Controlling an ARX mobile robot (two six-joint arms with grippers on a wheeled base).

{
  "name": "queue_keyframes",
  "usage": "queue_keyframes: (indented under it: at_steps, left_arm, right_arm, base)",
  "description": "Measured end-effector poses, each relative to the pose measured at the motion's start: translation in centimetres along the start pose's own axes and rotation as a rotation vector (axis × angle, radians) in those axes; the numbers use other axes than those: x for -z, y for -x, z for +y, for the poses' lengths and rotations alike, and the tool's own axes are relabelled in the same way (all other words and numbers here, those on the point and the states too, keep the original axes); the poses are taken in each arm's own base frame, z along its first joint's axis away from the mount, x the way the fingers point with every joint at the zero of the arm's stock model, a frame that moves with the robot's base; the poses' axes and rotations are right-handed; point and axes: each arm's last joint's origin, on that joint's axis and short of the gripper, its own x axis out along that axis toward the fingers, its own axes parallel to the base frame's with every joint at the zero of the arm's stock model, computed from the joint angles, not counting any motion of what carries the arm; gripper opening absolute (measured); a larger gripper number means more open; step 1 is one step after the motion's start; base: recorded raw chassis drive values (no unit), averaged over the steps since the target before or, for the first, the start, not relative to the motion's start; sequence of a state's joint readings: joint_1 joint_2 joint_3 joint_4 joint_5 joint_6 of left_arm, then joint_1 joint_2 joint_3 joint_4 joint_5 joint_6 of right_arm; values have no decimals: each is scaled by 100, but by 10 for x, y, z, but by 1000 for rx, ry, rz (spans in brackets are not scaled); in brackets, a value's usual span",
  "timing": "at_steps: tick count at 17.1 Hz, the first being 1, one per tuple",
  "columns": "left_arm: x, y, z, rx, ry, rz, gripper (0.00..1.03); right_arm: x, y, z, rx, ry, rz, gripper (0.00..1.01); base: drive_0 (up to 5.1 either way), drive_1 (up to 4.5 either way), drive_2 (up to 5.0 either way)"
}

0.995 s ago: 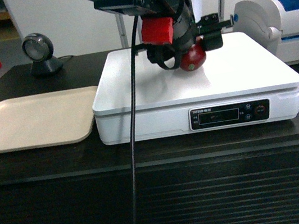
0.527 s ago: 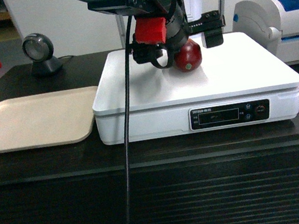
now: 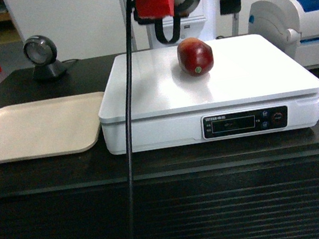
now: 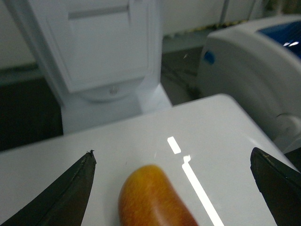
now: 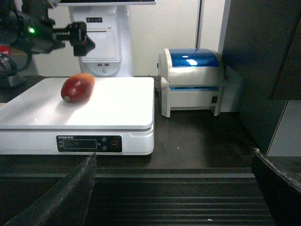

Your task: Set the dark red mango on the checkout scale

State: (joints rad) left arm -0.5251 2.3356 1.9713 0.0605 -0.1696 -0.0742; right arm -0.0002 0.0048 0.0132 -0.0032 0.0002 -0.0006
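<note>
So, going left to right across the head view: a beige tray (image 3: pixel 33 128) sits on the checkout (image 3: pixel 166 161) counter with a little round scanner (image 3: pixel 42 57) behind it, then the scale (image 3: pixel 145 106), then the white-and-blue printer (image 3: pixel 301 18) off to the right.

The dark red mango (image 3: pixel 196 57) is lying on the scale's white top plate, toward the back and a bit right of the middle, with nothing touching it. The left gripper (image 4: pixel 174 188) hangs above it with its fingers spread wide, well clear of both sides of the fruit. The right gripper (image 5: pixel 174 197) is down in front of the counter, also spread apart and empty.

Looks basically done to me. My only worry is the fruit: it's rounded and the plate is glossy, so a nudge from the dangling cable (image 3: pixel 127 100) or a low swing of the arm could roll it toward the edge.
</note>
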Motion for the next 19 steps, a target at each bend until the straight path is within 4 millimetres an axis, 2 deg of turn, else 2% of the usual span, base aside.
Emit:
queue_keyframes:
  at_steps: [2,3,5,6,7,10,13,15,16,17,18,19]
  left_arm:
    - [-23,35,-11,114,-87,-198,98]
    - [-33,59,-16,204,-128,-318,98]
    - [-48,115,-13,369,-165,-506,98]
    - [-50,136,-4,391,-173,-554,98]
    - [-45,153,12,371,-168,-573,98]
    - [-15,183,64,238,-123,-526,98]
    - [-16,231,99,113,-122,-609,98]
    - [-8,246,118,46,-100,-595,98]
    - [-6,246,123,-29,-68,-527,95]
    - [4,257,130,-207,-9,-385,83]
    - [22,272,135,-296,15,-324,72]
    - [32,279,139,-315,19,-318,66]
  right_arm:
    - [0,0,0,0,0,0,98]
    - [0,0,0,0,0,0,98]
    - [0,0,0,0,0,0,98]
    - [0,0,0,0,0,0,98]
    - [0,0,0,0,0,0,98]
    - [0,0,0,0,0,0,98]
    - [0,0,0,0,0,0,98]
    - [0,0,0,0,0,0,98]
    - [0,0,0,0,0,0,98]
    - [0,0,0,0,0,0,98]
    - [0,0,0,0,0,1,98]
    - [0,0,0,0,0,1,98]
  base:
    - [0,0,0]
    - [0,0,0]
    - [0,0,0]
    - [0,0,0]
    - [0,0,0]
    - [0,0,0]
    - [0,0,0]
    - [0,0,0]
    - [0,0,0]
    - [0,0,0]
    - [0,0,0]
    - [0,0,0]
